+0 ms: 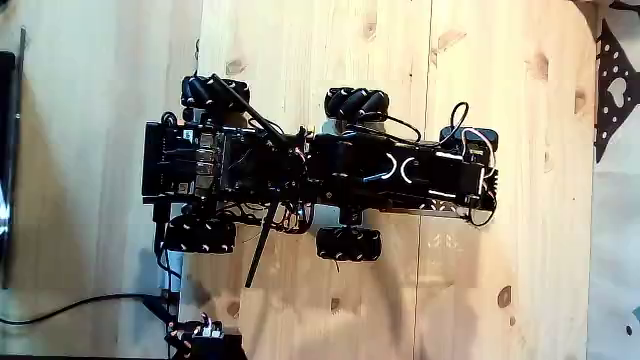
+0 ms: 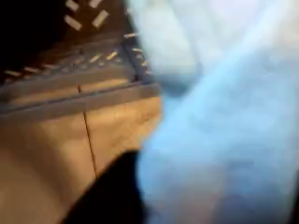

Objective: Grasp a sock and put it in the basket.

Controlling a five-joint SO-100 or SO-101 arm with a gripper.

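Two views: a fixed view is looking straight down on a four-wheeled robot (image 1: 320, 175) sitting on pale wooden boards (image 1: 300, 60); the wrist view is running very blurred.
Sock: a pale, white-blue mass of soft fabric, which I am taking for the sock (image 2: 224, 131), is lying right up against the wrist camera, covering the right side of that view.
Basket: a dark perforated wall with a lighter rim, the basket (image 2: 84, 37), is showing at the upper left of the wrist view, just beside the sock's edge, with wood grain below it.
Jaws: a dark blur low in the wrist view may be part of the gripper (image 2: 126, 191); I cannot tell how far the jaws are standing open, or whether they are pinching the fabric at all.
Arm: the black arm (image 1: 400, 170) is lying folded along the robot's body in the fixed view.
Step in hand, as I am judging it: carrying the sock over to the basket.
Doing it well: keeping the fabric clear of the rim while crossing, centring over the open inside before letting go, and lowering enough that no loose end is draping over the wall.
Risk: soft cloth is snagging easily on perforations.
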